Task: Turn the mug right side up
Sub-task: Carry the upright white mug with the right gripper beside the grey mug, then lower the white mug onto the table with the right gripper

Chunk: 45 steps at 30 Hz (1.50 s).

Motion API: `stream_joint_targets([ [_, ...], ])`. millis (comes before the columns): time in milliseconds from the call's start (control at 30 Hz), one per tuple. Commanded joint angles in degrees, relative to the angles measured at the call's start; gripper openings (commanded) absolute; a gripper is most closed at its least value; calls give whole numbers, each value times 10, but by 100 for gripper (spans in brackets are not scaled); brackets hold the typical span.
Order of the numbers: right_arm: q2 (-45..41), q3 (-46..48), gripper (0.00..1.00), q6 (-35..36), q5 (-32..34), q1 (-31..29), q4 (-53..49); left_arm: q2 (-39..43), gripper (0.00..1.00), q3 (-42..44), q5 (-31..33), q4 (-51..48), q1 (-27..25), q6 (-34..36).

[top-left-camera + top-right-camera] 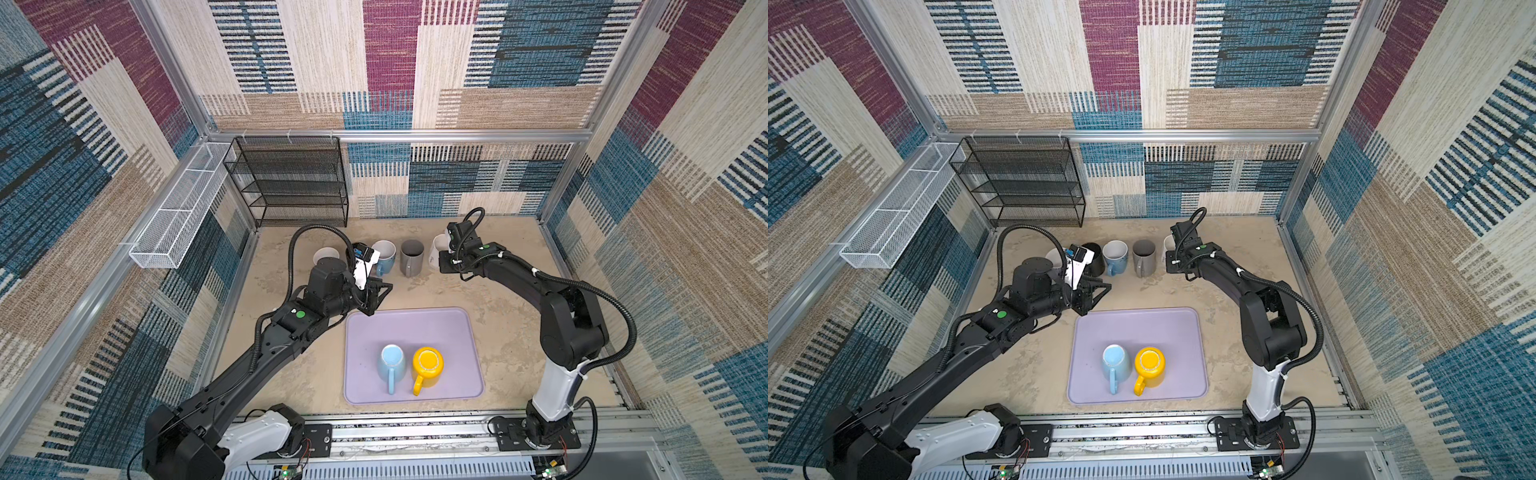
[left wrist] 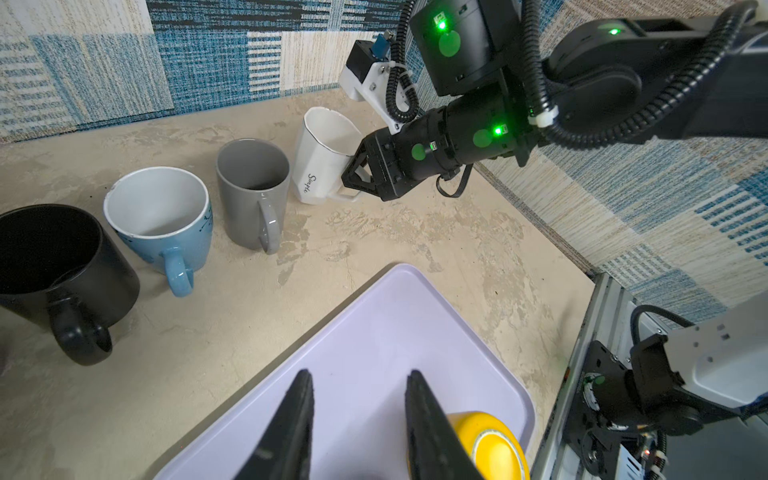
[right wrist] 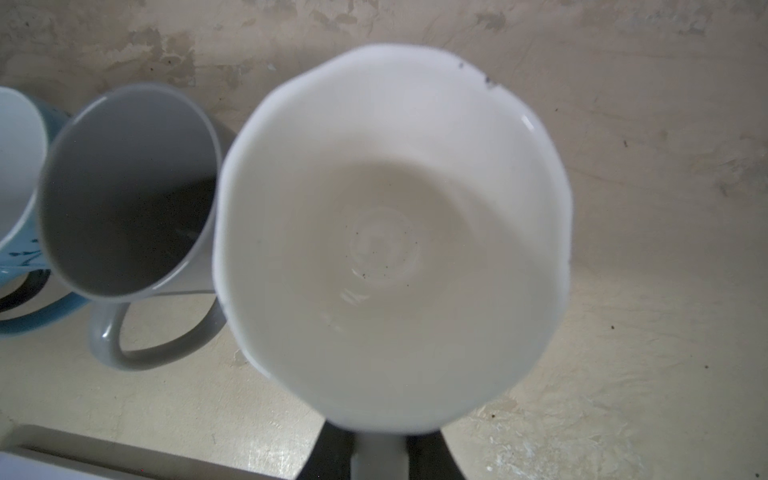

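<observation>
Placing step: right pincer [image 2: 352, 183] clamped shut on the handle of the white mug [image 2: 322, 158], which sits mouth-up just ahead of it, beside grey mug [image 2: 251, 191]; next, I judge: seat flat, release, withdraw without tipping.

Soft, even light fills both top views. Shadows on the counter [image 1: 511, 332] are faint, and the wide lens bows the frame posts [image 1: 557, 183] near the edges. The right wrist view is dimmer, with the white mug [image 3: 390, 241] blurred at its rim. In the left wrist view green lamps [image 2: 498, 131] flare and the left gripper [image 2: 360, 374] is out of focus.
</observation>
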<state>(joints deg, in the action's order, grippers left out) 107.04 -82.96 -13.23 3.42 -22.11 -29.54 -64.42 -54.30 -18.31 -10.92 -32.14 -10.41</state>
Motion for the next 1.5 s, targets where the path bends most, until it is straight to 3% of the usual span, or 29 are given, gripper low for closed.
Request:
stream_joint_targets([
  [0, 11, -22, 0, 13, 13, -1, 2, 3, 34, 2, 5, -1, 1, 15],
  [1033, 73, -85, 0, 22, 20, 0, -56, 10, 34, 6, 9, -10, 1, 22],
  [1167, 76, -84, 17, 20, 20, -1, -57, 10, 34, 6, 11, -13, 1, 22],
  [1467, 71, -85, 22, 16, 18, 0, -57, 11, 34, 5, 18, -19, 1, 21],
])
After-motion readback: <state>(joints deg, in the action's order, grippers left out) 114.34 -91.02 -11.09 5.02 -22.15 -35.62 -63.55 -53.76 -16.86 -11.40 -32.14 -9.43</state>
